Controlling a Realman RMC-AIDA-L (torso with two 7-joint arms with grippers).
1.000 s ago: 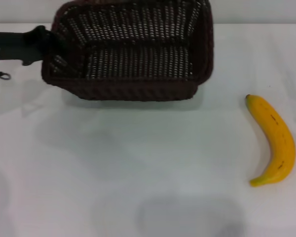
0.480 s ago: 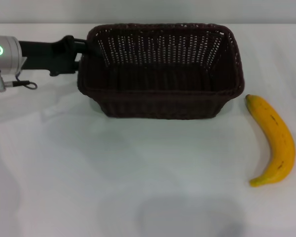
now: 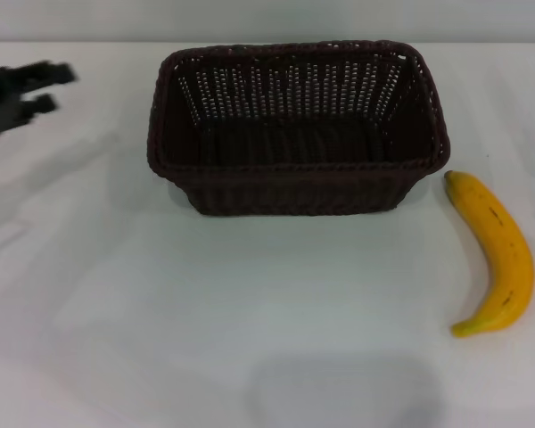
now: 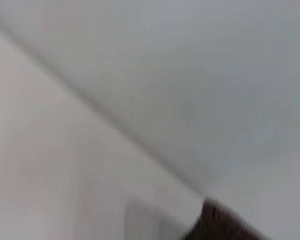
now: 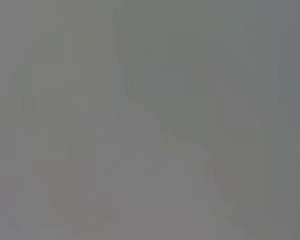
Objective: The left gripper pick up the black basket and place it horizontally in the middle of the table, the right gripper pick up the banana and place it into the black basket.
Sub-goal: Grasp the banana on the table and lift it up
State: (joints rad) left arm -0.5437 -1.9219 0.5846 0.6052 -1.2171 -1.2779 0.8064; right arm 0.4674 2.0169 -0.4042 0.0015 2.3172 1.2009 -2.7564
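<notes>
The black basket (image 3: 296,183) stands upright on the white table (image 3: 250,303), at the back middle, long side across the head view. A dark corner of it shows in the left wrist view (image 4: 225,226). My left gripper (image 3: 58,87) is at the far left edge, blurred, apart from the basket, with its two fingers spread and nothing between them. The yellow banana (image 3: 497,254) lies on the table to the right of the basket, close to its right front corner without touching it. My right gripper is out of view; the right wrist view shows only plain grey.
Bare white table lies in front of the basket and to its left. A pale wall runs along the table's far edge (image 3: 267,42).
The left gripper has let go of the basket's left end and drawn back to the left. The basket has settled flat, a little further right. The banana has not moved.
</notes>
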